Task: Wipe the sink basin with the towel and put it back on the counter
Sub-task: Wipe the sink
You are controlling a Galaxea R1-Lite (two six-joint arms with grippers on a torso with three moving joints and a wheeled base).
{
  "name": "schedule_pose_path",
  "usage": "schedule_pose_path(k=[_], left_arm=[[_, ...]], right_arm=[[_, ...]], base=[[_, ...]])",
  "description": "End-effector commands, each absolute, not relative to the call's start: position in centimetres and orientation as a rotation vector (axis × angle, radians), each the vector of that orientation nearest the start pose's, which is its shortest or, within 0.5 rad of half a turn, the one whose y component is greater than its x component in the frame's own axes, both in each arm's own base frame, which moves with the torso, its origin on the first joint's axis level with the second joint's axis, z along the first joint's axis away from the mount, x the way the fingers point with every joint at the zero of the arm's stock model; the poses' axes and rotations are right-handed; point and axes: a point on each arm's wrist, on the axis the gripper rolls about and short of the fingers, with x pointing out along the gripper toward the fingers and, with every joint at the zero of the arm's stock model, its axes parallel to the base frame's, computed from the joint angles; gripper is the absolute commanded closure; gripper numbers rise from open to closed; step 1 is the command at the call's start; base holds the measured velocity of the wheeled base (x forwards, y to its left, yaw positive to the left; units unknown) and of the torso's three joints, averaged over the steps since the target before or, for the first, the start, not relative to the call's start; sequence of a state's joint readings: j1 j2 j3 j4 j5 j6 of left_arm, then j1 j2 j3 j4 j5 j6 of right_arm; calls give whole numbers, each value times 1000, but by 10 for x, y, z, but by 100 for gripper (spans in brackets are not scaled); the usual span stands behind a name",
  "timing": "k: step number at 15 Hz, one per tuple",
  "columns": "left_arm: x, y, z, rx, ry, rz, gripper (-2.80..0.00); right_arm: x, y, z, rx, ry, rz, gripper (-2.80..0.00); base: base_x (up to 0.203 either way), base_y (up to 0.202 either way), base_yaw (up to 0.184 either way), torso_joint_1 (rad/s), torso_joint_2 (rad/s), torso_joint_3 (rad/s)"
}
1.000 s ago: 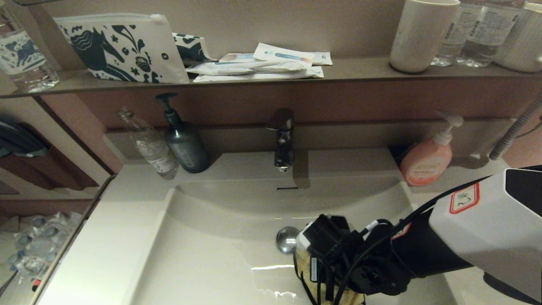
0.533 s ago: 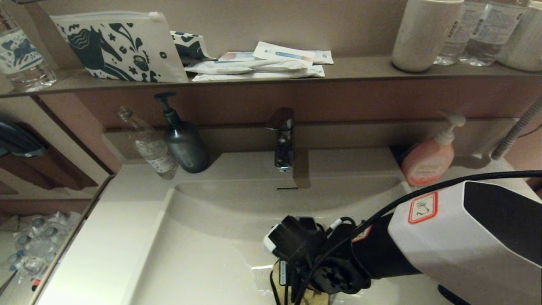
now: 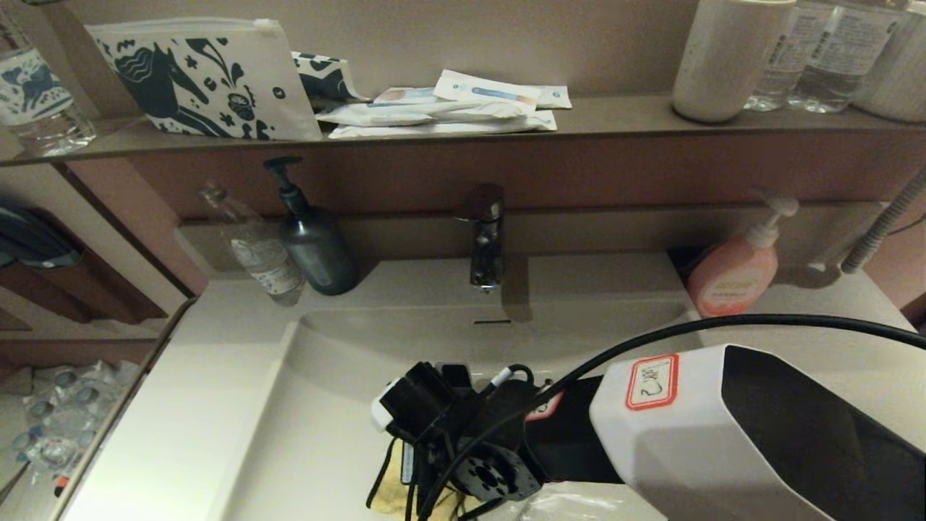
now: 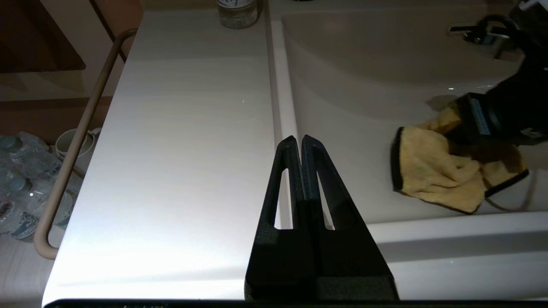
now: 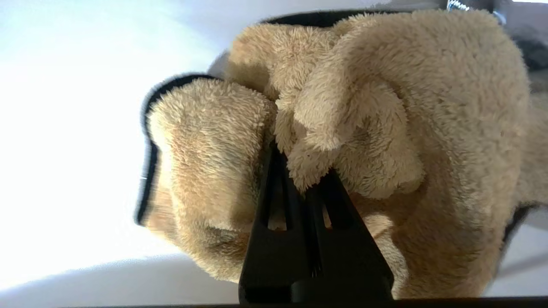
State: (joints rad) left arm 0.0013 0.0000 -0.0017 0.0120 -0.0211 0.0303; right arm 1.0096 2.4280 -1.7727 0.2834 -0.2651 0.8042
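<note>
My right gripper is shut on the mustard-yellow towel, its fingertips buried in the fluffy folds. In the head view the right arm reaches down into the sink basin, and the towel shows under the wrist on the basin floor, left of centre. The left wrist view shows the towel bunched on the basin floor. The drain plug is hidden behind the arm. My left gripper is shut with nothing in it, parked over the counter at the basin's left rim.
The faucet stands at the back centre above the overflow slot. A dark pump bottle and a clear bottle stand back left, a pink soap dispenser back right. The brown shelf carries a horse-patterned pouch and packets.
My right arm has swept left across the basin floor, dragging the towel with it. The drain plug, visible one second ago, is now covered by the arm.
</note>
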Motion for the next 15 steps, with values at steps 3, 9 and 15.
schedule_pose_path(k=[3, 9, 15], left_arm=[[-23, -1, 75, 31, 12, -20, 0], [-23, -1, 75, 31, 12, -20, 0], [-23, -1, 75, 31, 12, -20, 0]], right_arm=[[260, 417, 73, 182, 939, 356, 0], [288, 414, 43, 108, 884, 344, 0], [306, 416, 40, 61, 744, 389, 0]], base=[[0, 0, 0, 0, 0, 0], [0, 0, 0, 0, 0, 0], [0, 0, 0, 0, 0, 0]])
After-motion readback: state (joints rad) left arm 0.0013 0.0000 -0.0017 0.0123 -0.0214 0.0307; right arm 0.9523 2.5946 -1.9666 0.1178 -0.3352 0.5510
